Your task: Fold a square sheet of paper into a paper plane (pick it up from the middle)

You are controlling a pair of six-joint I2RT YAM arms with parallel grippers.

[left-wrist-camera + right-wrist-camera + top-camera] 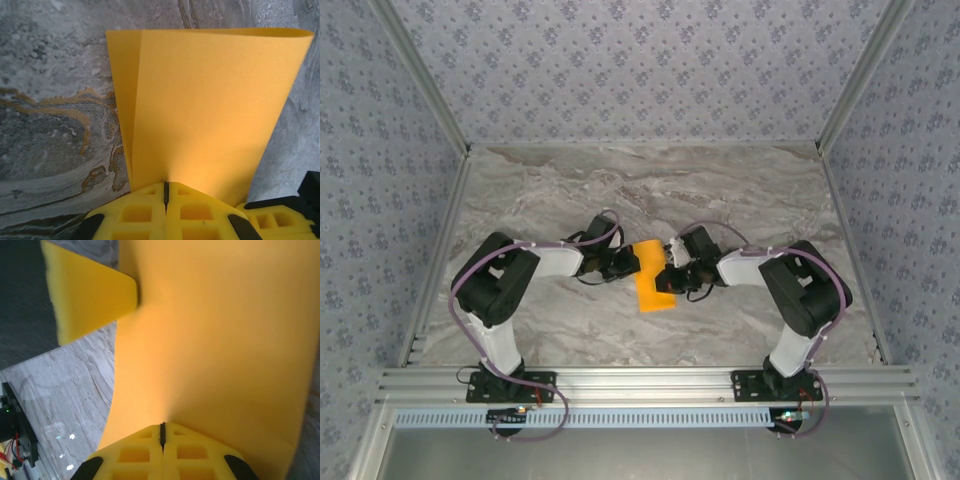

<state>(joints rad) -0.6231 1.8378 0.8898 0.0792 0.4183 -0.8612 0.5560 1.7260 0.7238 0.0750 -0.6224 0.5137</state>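
Over the middle of the marble table [720, 190], the square sheet of paper [654, 280] is held doubled into a long rectangle. Its near short end points toward the table's near edge, and its long axis runs away from there, leaning slightly left. The left gripper [166, 194] is clamped on one long edge, the right gripper [162, 434] pressing shut and sliding along the paper near the opposite one. Thin, light and limp, the paper bows between the grippers. I judge an edge pinch near mid-length safest, since tugging could tear it.
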